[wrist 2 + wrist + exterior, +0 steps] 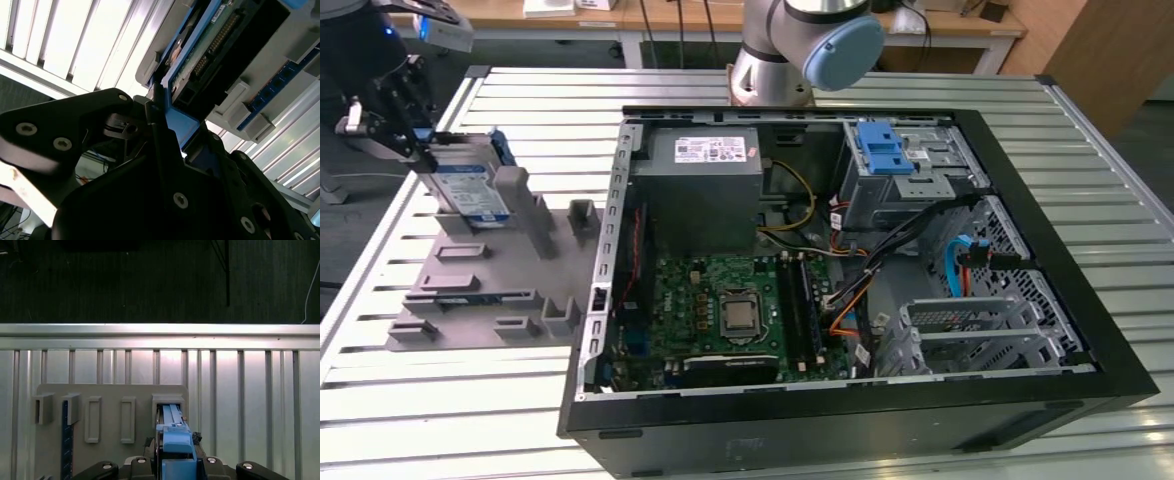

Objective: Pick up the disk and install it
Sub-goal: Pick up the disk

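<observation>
At the exterior view's left, the end effector (424,148) leans in from above, clamped on the upright disk (470,190).

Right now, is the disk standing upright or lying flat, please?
Upright: the disk stands on edge in the grey holder, beside the computer case, its top clamped in the claw.

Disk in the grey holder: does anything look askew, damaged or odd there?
Nothing stands out. The disk stands on edge in the grey holder, and the gripper is closed on its blue rail.
</observation>
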Robot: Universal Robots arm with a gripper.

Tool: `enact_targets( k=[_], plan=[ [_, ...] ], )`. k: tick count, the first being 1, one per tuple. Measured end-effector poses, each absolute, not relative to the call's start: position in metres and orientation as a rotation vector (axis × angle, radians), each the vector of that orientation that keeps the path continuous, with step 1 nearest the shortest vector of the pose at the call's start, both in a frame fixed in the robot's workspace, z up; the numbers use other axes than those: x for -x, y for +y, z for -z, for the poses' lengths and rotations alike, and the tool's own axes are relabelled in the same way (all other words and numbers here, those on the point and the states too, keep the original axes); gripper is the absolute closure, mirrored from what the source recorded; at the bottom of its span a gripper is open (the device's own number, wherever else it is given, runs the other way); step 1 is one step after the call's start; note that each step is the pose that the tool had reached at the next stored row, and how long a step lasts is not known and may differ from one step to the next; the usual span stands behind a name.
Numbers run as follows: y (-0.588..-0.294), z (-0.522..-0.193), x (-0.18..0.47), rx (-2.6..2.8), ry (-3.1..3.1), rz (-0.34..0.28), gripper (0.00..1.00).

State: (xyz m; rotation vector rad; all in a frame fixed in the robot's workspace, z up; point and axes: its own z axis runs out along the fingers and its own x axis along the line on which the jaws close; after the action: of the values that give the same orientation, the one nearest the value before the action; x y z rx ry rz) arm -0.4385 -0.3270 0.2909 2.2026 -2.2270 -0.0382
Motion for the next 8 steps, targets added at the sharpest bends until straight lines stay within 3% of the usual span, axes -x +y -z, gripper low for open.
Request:
enact_targets(
  k=[8],
  plan=[
    [-0.327,-0.2976,0.4385,-2.202,-2.227,0.038,0.64]
  ],
)
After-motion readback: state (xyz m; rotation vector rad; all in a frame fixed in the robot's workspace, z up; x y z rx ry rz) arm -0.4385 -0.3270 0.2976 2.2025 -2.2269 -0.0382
